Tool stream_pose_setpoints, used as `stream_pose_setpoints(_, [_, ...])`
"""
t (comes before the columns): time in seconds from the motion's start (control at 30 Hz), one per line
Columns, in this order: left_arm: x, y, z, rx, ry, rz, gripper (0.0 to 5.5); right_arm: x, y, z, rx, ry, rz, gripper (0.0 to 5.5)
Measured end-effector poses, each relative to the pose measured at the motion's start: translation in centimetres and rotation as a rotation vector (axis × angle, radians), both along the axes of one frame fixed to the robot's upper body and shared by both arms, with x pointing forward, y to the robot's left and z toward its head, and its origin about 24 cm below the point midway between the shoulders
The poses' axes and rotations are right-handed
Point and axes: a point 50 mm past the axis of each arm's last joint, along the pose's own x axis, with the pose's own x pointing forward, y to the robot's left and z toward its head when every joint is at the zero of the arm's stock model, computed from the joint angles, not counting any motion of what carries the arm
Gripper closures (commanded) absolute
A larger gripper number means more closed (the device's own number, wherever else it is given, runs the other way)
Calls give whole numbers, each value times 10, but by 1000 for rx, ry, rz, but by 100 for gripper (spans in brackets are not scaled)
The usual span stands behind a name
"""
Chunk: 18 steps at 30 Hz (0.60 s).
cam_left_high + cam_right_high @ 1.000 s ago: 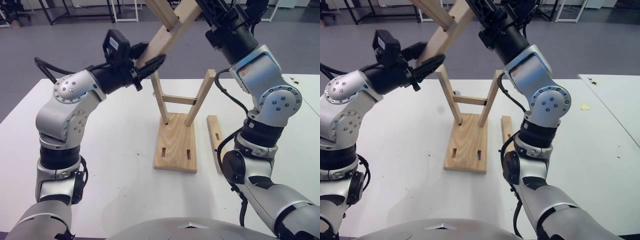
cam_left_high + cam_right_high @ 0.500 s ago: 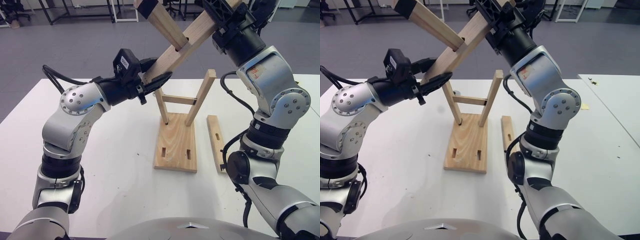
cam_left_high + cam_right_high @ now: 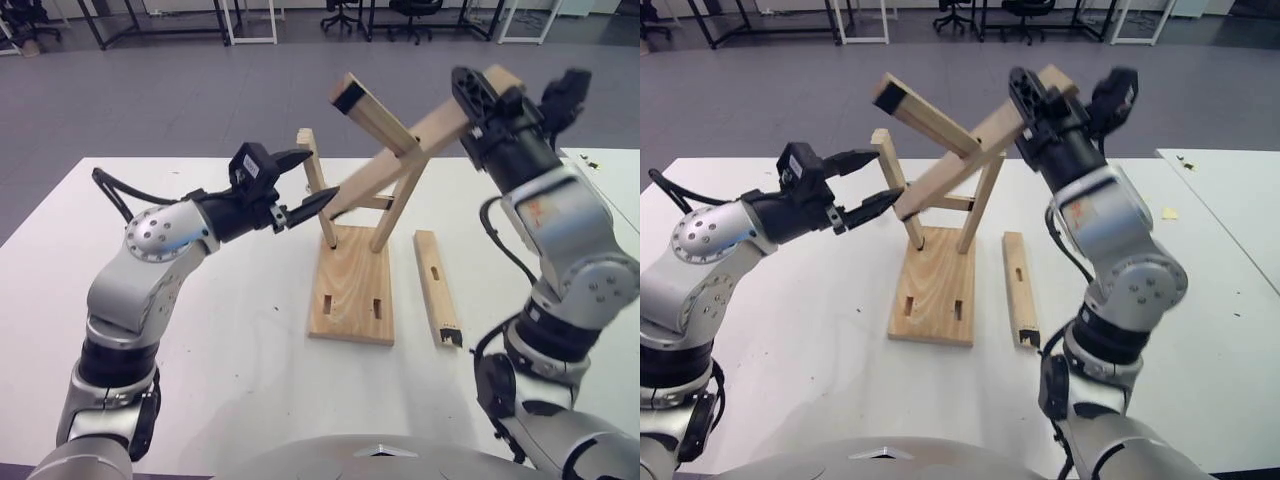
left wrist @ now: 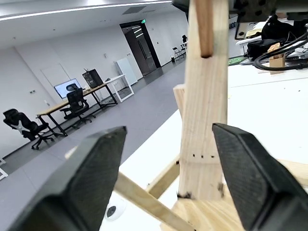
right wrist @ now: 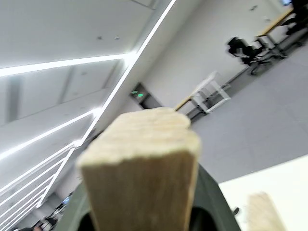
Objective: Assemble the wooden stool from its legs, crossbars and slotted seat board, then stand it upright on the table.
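Two grippers at one leg frame (image 3: 400, 160): right gripper (image 3: 478, 95) apparently clamped on upper end; left gripper (image 3: 308, 180) spread, lower end just beyond fingertips, untouched. Seat board (image 3: 350, 290) below left gripper, on table (image 3: 250, 330).

One flat pale wooden seat board (image 3: 350, 290) on one white table (image 3: 220, 330), with two empty rectangular slots (image 3: 329, 301) showing. Two upright pale wooden legs, the left leg (image 3: 327, 230) and the right leg (image 3: 390, 220); one thin wooden crossbar (image 3: 378, 203). One loose slotted wooden bar (image 3: 436, 285). One raised wooden piece (image 3: 420, 135) of two joined bars. Two black two-fingered grippers, the left gripper (image 3: 322, 172) and the right gripper (image 3: 485, 100)
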Motion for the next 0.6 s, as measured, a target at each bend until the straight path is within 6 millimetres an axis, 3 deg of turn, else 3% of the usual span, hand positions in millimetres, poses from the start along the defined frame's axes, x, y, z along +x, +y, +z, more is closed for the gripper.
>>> stream_pose_setpoints(0.13, [-18, 39, -42, -9, 128, 255, 163, -34, -16, -33, -175, 79, -101, 447])
stream_pose_setpoints(0.27, [-12, 61, -79, -53, 201, 495, 163, -51, -18, -62, -259, 158, -158, 447])
stream_pose_setpoints(0.43, [-2, 65, -83, -107, 185, 595, 163, -57, -23, -80, -326, 200, -248, 447])
stream_pose_setpoints(0.6, [3, 65, -82, -103, 177, 608, 163, -61, -23, -91, -273, 203, -319, 447])
